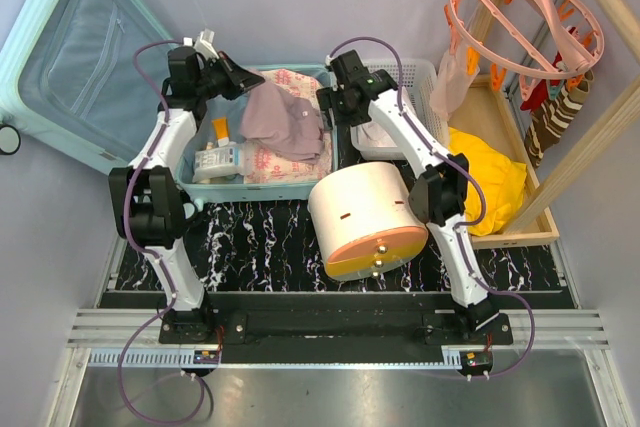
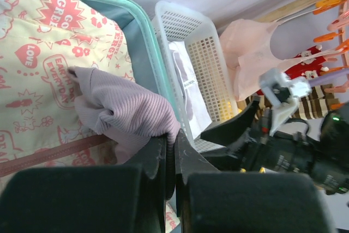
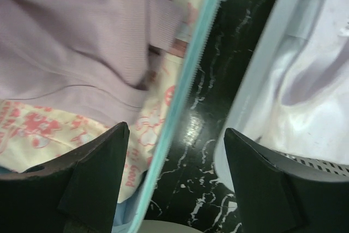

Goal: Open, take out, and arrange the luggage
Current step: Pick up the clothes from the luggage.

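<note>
- Luggage, a large pale mint-blue hard-shell suitcase (image 1: 60, 67), lies open at the far left of the black marbled tabletop (image 1: 260, 232). Its lid, lined in grey-blue fabric, leans back at the far left, and its packed base tray sits just right of the lid.
- Left fingers (image 2: 170, 145) are pressed together, pinching a fold of a mauve ribbed knit garment (image 2: 120, 107). The garment hangs above the tray, over a cream fabric printed with red cartoon slogans (image 2: 38, 53).
- The step in hand, as I judge it, is taking this garment out.
- Doing it well likely means holding the pinch firm and raising straight up until the hanging cloth clears the tray's mint edge. Only then should it be carried sideways.
- A low sweep could drag the printed fabric along or catch on the edge.
- Relative to the left fingers, the tray lies directly beneath them and the lid stands well off to their left.
- Right fingers (image 3: 92, 178) are spread wide and hold nothing. The tray's right-hand mint edge runs between them, with mauve cloth on one side and bare tabletop on the other.
- A white mesh plastic basket (image 1: 425, 77) stands just beside the tray's right edge, close enough to receive the garment if that is where it belongs.
</note>
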`<control>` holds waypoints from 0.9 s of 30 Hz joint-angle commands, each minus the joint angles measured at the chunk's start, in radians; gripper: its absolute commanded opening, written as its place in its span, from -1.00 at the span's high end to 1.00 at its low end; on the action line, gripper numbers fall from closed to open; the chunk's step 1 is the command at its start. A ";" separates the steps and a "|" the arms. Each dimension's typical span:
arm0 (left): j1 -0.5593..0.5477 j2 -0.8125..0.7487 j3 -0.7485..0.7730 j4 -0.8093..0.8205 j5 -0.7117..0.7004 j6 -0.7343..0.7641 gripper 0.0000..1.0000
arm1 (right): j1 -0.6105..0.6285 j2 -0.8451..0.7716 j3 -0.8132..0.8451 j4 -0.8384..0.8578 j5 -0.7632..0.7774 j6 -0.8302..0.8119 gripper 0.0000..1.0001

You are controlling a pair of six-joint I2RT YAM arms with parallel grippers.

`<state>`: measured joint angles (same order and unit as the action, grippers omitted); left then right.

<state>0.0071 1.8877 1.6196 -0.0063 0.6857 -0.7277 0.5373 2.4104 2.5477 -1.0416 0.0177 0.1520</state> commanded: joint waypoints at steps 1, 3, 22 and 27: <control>-0.002 -0.078 0.071 0.066 0.021 -0.029 1.00 | -0.049 -0.112 -0.070 0.055 0.068 0.008 -0.59; -0.028 -0.078 0.086 0.066 0.017 -0.036 1.00 | -0.068 -0.142 -0.105 0.078 0.076 0.011 -0.59; -0.171 -0.019 0.345 0.103 -0.067 -0.154 1.00 | -0.128 -0.280 -0.291 0.206 0.126 0.004 -0.61; -0.225 0.031 0.454 0.103 -0.098 -0.190 1.00 | -0.135 -0.315 -0.354 0.250 0.148 -0.009 -0.61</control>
<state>-0.1841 1.8988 1.9659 0.0021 0.6247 -0.8692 0.4118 2.1899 2.2238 -0.8608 0.1219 0.1555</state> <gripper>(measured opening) 0.031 0.801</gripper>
